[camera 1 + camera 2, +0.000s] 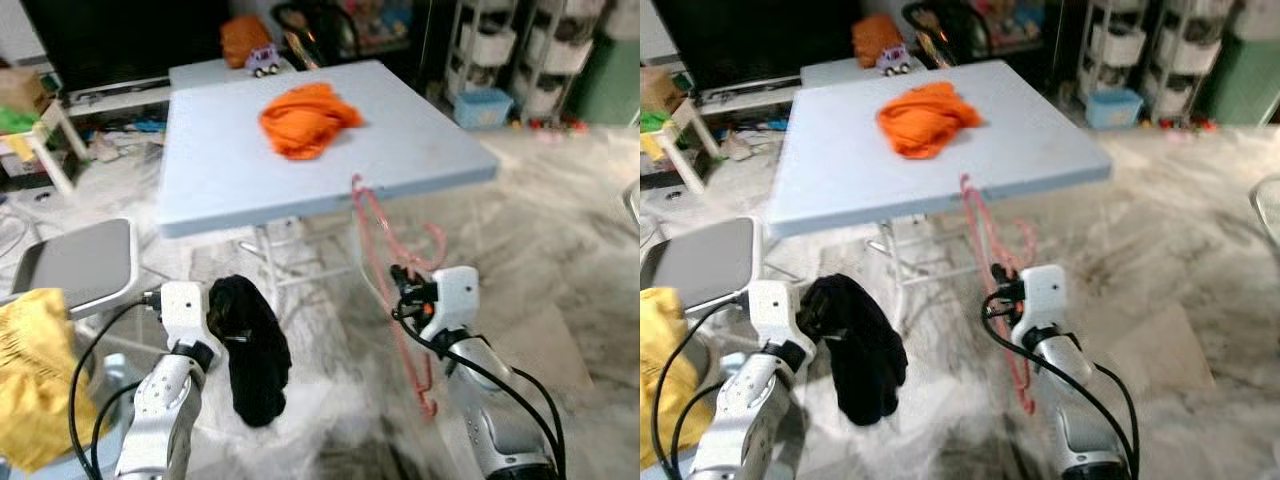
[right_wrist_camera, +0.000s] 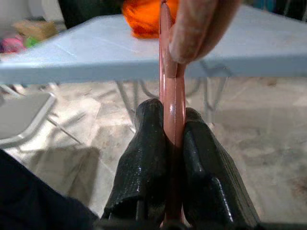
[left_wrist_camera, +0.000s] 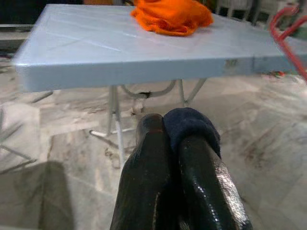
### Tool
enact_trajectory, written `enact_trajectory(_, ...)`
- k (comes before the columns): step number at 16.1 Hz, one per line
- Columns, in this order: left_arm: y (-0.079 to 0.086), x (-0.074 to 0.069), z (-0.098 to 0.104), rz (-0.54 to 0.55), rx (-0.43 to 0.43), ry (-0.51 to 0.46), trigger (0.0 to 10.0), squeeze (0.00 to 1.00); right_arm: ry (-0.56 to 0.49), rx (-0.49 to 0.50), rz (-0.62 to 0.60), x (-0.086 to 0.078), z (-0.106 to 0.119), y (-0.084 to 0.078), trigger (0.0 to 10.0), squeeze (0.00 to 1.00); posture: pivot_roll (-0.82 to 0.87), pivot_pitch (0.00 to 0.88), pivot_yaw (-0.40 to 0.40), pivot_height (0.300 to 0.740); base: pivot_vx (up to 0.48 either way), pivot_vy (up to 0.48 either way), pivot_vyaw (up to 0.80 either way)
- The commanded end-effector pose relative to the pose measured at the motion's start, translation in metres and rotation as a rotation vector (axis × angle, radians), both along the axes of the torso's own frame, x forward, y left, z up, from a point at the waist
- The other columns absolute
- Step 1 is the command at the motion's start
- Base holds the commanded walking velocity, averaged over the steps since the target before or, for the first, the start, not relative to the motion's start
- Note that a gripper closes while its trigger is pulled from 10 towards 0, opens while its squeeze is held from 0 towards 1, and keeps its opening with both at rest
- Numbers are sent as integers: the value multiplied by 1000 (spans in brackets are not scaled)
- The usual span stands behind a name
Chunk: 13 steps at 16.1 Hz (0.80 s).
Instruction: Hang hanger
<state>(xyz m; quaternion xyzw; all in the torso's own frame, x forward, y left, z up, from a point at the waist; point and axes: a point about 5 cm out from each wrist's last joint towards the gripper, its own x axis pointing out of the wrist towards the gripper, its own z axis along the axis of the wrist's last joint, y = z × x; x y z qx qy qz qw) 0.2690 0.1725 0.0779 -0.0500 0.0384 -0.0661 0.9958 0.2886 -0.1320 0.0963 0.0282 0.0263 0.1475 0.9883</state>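
Pale blue surface (image 1: 230, 180) ahead of jaws. Right gripper (image 2: 173, 143) clamps pink hanger (image 1: 385, 240): thin, light, stiff, likely slippery; hold shaft firmly. Left gripper (image 3: 172, 158) pinches dark cloth (image 1: 250, 350), soft.

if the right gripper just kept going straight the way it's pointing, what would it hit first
Probably the near edge of the light blue table. The right gripper, shut on the pink hanger, points straight at that edge across open floor. Depth is hard to judge, so it might pass just under it.
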Motion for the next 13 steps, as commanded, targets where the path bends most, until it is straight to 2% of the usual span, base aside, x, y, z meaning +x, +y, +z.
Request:
enact_trajectory(1, 0, 4, 13, -1, -5, -65, 10000, 0, -54, 3, 13, 2, 11, 4, 10000, 0, -125, 0, 52, 740, 244, 0, 0)
enact_trajectory(5, -1, 13, 37, -16, 15, -171, 10000, 0, -112, -11, -6, 6, 23, -1, 10000, 0, -117, 0, 40, 740, 386, 0, 0)
enact_trajectory(6, -1, 15, 38, -40, 60, -192, 10000, 0, -116, -23, -7, 7, 23, -1, 10000, 0, -115, 0, 36, 740, 431, 0, 0)
enact_trajectory(10, 9, 21, 45, -17, 75, -212, 10000, 0, -108, -41, 13, 7, 21, 1, 10000, 0, -111, 0, 27, 740, 474, 0, 0)
enact_trajectory(13, 5, 24, 58, -22, 78, -253, 10000, 0, -119, -57, 26, 5, 21, 3, 10000, 0, -112, 0, 20, 740, 477, 0, 0)
